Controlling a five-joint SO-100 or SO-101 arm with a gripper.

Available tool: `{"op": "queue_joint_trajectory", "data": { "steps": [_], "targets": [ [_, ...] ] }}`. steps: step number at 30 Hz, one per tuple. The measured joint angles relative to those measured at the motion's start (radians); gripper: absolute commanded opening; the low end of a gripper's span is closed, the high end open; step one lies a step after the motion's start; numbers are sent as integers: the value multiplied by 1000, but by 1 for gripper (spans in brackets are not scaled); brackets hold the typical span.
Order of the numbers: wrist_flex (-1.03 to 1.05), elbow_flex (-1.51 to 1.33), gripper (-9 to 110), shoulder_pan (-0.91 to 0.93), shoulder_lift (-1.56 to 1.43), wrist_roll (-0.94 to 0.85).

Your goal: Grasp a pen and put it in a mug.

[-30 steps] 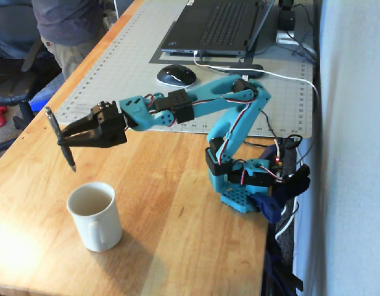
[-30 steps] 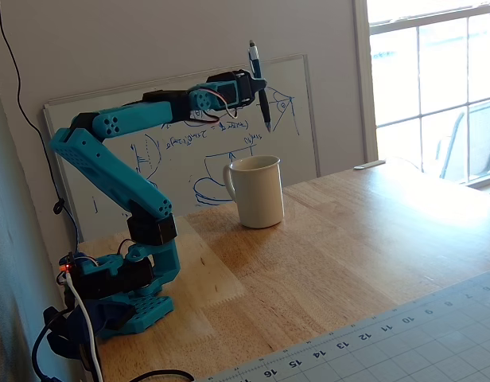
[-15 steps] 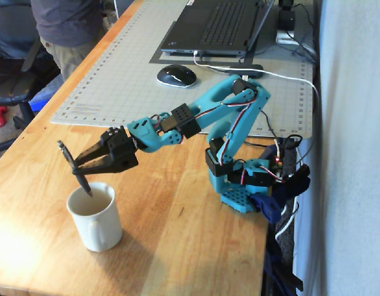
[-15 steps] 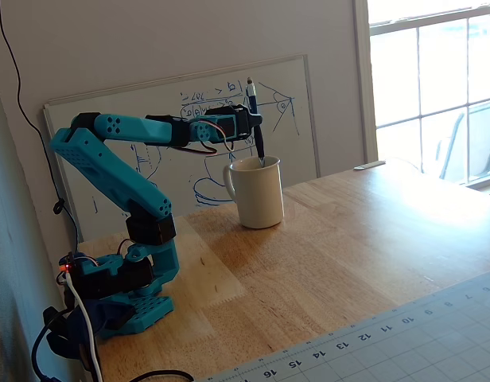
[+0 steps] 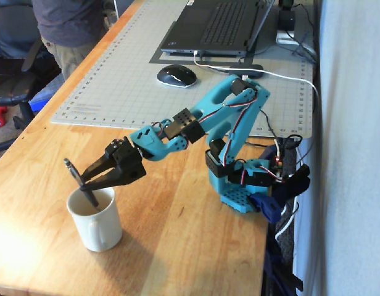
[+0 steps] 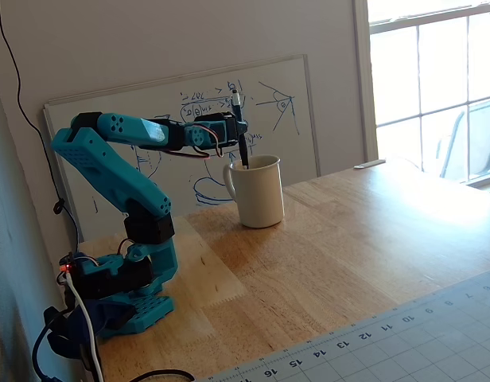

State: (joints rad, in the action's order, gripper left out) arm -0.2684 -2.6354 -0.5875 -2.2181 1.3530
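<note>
The white mug (image 5: 95,217) (image 6: 258,191) stands upright on the wooden table, its handle toward the camera in one fixed view. The dark pen (image 5: 79,181) (image 6: 240,131) is held tilted, its lower end inside the mug's mouth and its upper end sticking out above the rim. My black gripper (image 5: 85,182) (image 6: 238,131) is shut on the pen's middle, just above the mug's rim. The blue arm reaches low and forward from its base.
A grey cutting mat (image 5: 128,80) carries a black mouse (image 5: 176,75) and a laptop (image 5: 218,24) at the far end. A whiteboard (image 6: 189,135) leans on the wall behind the mug. A person (image 5: 63,24) stands at the table's far left. Cables (image 5: 282,142) hang near the base.
The arm has lowered and reached toward the mug, carrying the pen down from above the table until its lower end entered the mug. The gripper has stayed shut on the pen.
</note>
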Motion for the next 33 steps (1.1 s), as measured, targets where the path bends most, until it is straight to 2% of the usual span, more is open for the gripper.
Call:
{"op": "queue_joint_trajectory", "data": {
  "steps": [8,15,22,33],
  "targets": [
    [0,0,29,-2,0,-20],
    [0,0,23,0,0,-176],
    [114,14,18,80,-5,-468],
    [607,20,17,241,-207,-1051]
  ]
}}
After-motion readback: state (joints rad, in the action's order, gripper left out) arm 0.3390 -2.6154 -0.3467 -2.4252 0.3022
